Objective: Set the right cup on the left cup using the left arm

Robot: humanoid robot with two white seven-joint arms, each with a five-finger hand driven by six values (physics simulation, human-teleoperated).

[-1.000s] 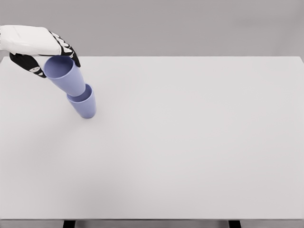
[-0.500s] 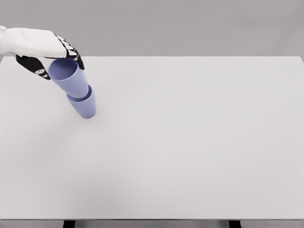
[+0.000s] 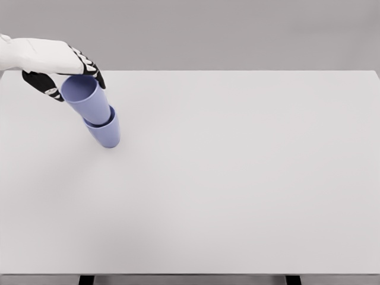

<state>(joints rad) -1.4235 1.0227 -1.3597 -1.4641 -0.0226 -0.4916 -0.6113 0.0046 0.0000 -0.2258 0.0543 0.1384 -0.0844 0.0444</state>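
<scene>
Head view, the only view you have: the left hand (image 3: pixel 56 65) enters from the upper left corner and grasps the upper cup (image 3: pixel 87 98) around its rim, dark fingers (image 3: pixel 94 72) curled over the far side of the mouth and the thumb showing on the near left side. Compared with the frame a second ago, you can see that the upper cup has come down and now sits lower, its base nested into the mouth of the lower cup (image 3: pixel 105 132), where before more of its wall stood clear above that rim. The hand has also shifted slightly right and flattened. You may read this as the stacking step nearly complete; what probably remains is to open the fingers and lift away. Note that the upper cup leans toward the upper left rather than standing straight in line with the lower cup, so whether it is fully seated cannot be told from this angle, and it may tip or settle on release. As to edges: the stack stands near the left side of the table (image 3: pixel 237 178), toward the far edge, with the hand just over the far left corner. The broad surface to the right and toward you is bare, so a withdrawal upward or back to the left meets nothing. The right arm does not appear.
</scene>
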